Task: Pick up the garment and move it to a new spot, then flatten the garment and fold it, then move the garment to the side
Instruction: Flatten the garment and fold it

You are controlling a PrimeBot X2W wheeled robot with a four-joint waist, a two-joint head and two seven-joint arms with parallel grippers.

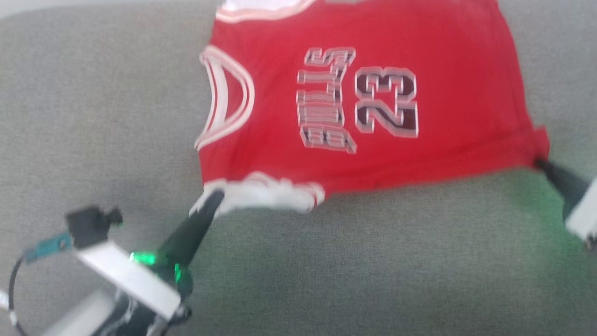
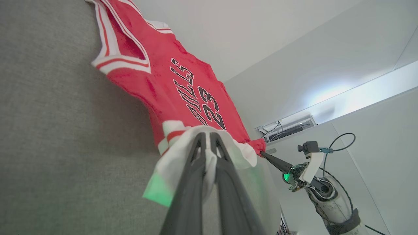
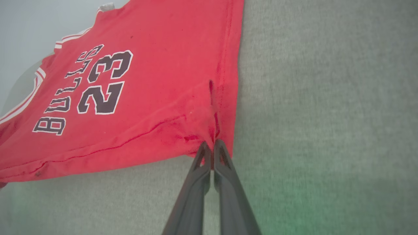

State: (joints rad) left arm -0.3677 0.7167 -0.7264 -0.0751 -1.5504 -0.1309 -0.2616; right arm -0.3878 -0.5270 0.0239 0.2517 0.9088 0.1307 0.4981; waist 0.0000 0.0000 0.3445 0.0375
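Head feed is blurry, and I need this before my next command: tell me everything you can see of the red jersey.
The garment is a soft red jersey printed BULLS 23 in black outlined white, with white-and-red striped trim at neck and armholes. It is spread front up over the grey fabric surface, near edge stretched between both arms: the left gripper is shut on bunched white trim, the right gripper on a red hem corner.

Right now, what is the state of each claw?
Left claw: shut on the garment, white edge.
Right claw: shut on the garment, red corner.
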